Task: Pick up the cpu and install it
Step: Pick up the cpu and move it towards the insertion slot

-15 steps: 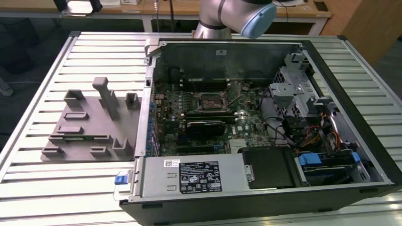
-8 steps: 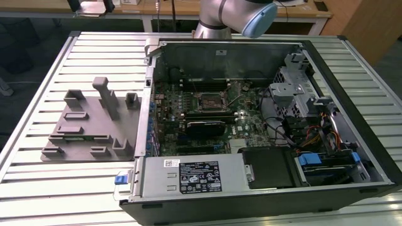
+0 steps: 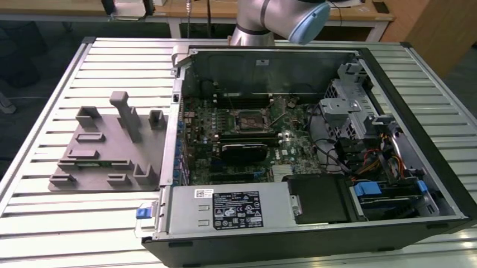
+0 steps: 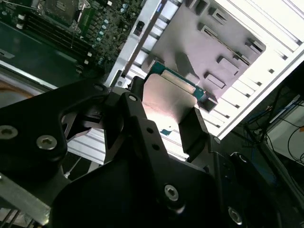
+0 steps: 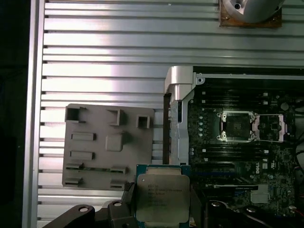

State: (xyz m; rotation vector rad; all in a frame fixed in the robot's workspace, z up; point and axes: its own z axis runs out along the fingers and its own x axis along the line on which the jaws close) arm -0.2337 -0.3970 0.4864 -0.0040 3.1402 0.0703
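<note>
The cpu (image 5: 162, 197), a small square chip with a silver-grey metal top on a green board, sits between the black fingers of my gripper (image 5: 163, 202), which is shut on its two opposite edges. In the second wrist view the cpu (image 4: 168, 95) shows from its side, clamped between dark fingers (image 4: 192, 130). It hangs high above the slatted table, over the strip between the grey fixture tray (image 5: 109, 147) and the case wall. The motherboard socket (image 5: 236, 126) lies open inside the case, its load plate (image 5: 270, 128) folded aside. The socket (image 3: 249, 120) also shows mid-board in the exterior view.
The open computer case (image 3: 417, 72) lies on a slatted aluminium table (image 3: 127, 61). The grey fixture tray (image 3: 111, 151) with upright posts stands at the exterior view's left of the case. A power supply (image 3: 231, 209), drive cage (image 3: 354, 100) and cables crowd the case. The arm's base (image 3: 261, 22) rises behind.
</note>
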